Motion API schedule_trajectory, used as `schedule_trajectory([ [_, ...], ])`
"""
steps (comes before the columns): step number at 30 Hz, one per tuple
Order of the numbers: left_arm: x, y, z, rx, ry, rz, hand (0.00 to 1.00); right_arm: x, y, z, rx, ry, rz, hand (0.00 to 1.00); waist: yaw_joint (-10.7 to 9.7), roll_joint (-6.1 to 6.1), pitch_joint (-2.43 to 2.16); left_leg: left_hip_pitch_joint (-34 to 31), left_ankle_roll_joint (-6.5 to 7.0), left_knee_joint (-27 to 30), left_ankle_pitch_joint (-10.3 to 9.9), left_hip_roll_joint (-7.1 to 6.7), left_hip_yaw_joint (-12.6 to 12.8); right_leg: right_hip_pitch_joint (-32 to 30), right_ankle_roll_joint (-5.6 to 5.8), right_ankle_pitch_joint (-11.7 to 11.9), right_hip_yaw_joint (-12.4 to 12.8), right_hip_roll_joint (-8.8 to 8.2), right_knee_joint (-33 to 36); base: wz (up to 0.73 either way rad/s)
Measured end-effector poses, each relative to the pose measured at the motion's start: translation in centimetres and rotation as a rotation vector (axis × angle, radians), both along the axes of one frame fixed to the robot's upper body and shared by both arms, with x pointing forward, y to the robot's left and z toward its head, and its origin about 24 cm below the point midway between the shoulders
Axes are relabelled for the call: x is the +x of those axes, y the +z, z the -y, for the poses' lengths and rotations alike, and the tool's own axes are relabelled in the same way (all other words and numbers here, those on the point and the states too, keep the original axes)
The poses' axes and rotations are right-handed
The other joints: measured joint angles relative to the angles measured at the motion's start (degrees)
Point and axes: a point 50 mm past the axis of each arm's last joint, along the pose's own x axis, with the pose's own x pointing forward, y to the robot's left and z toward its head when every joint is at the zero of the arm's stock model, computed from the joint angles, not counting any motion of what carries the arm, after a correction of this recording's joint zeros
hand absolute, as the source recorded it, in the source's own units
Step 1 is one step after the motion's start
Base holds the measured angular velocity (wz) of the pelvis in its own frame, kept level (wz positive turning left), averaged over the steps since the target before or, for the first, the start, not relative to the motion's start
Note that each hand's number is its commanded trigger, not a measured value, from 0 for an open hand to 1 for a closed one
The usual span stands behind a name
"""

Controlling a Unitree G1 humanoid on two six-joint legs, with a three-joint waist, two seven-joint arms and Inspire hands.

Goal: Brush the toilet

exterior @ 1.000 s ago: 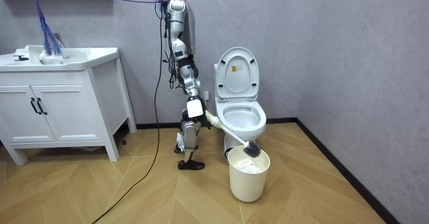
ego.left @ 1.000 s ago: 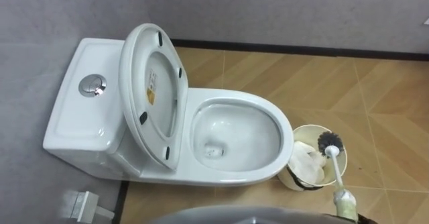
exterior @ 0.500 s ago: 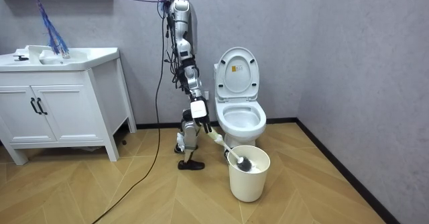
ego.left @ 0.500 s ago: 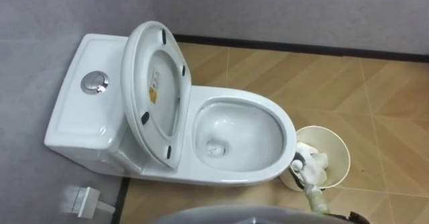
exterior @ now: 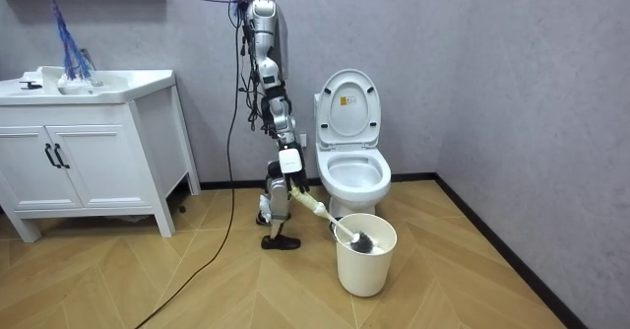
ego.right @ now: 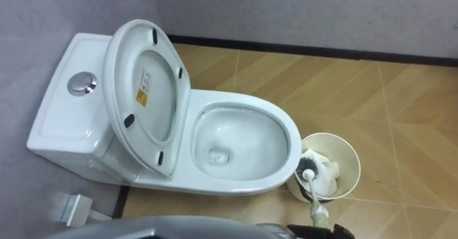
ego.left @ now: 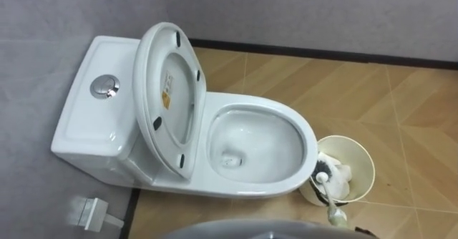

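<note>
Brush sits head-down in bin, at 4 o'clock off the toilet bowl, handle slanting toward 6. Right hand wrapped round handle top. Likely light stiff plastic, springy wet bristles; best gripped high on handle.

The wood-patterned floor runs in slanted planks to a dark skirting at 12 o'clock. A white toilet stands on it, its tank toward 9 o'clock and its bowl toward 3 o'clock. A cream bin stands on the planks just beside the bowl's front, at 4 o'clock from it. A small white fixture is mounted on the wall at 7 o'clock, beside the tank. In the room view a white cabinet stands on the floor, well apart from the toilet at 9 o'clock.
</note>
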Motion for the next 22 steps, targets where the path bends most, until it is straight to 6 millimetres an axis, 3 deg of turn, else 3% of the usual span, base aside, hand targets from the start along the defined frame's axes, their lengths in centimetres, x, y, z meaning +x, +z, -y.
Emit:
schedule_trajectory([
  [15, -0.13, -0.06, 0.18, -0.005, 0.004, -0.009, 0.0, -0.3, -0.13, -0.45, 0.043, 0.034, -0.004, 0.0, -0.1, -0.8, 0.04, 0.2, -0.05, 0.0, 0.0, -0.06, -0.1, 0.5, -0.01, 0.0, -0.2, -0.09, -0.3, 0.0],
  [22, -0.09, -0.06, 0.2, -0.001, -0.02, -0.018, 0.0, -0.9, -0.26, -0.52, 0.054, 0.025, -0.033, 0.0, -0.1, -1.15, 0.05, 0.5, -0.05, -0.5, 0.0, -0.09, -1.0, 1.5, 0.05, -0.1, -1.7, -0.52, -1.1, 0.09],
])
